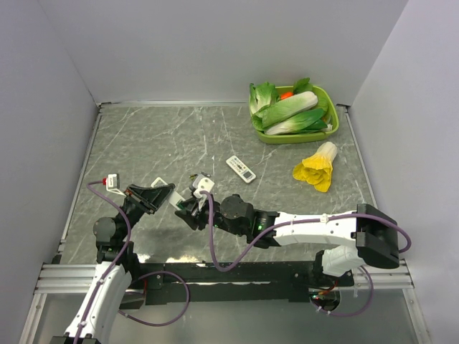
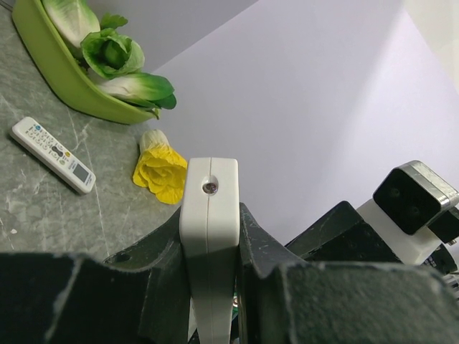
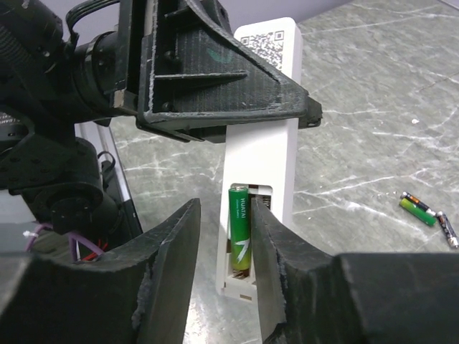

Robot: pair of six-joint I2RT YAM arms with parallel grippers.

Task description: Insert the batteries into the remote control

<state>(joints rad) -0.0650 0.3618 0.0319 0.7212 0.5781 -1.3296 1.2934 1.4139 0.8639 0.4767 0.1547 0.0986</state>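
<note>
My left gripper [image 2: 209, 215] is shut on the slim white remote control [image 2: 209, 215], holding it off the table with its top end toward the camera. In the right wrist view the remote control [image 3: 262, 154] shows its back with a QR label and the battery compartment uncovered. One green battery [image 3: 239, 228] stands in the compartment's left slot. My right gripper [image 3: 224, 215] is open, with a finger on each side of that battery; the left finger is clear of it. A second green battery [image 3: 417, 211] lies on the table to the right. Seen from above, the two grippers [image 1: 166, 193] [image 1: 185, 208] meet at the table's near left.
A wider white remote with coloured buttons [image 1: 241, 168] [image 2: 52, 153] lies mid-table. A green bowl [image 1: 331, 129] of leafy vegetables stands at the back right, with a yellow-leaved cabbage [image 1: 315, 168] in front of it. A small dark piece [image 3: 446, 229] lies beside the loose battery.
</note>
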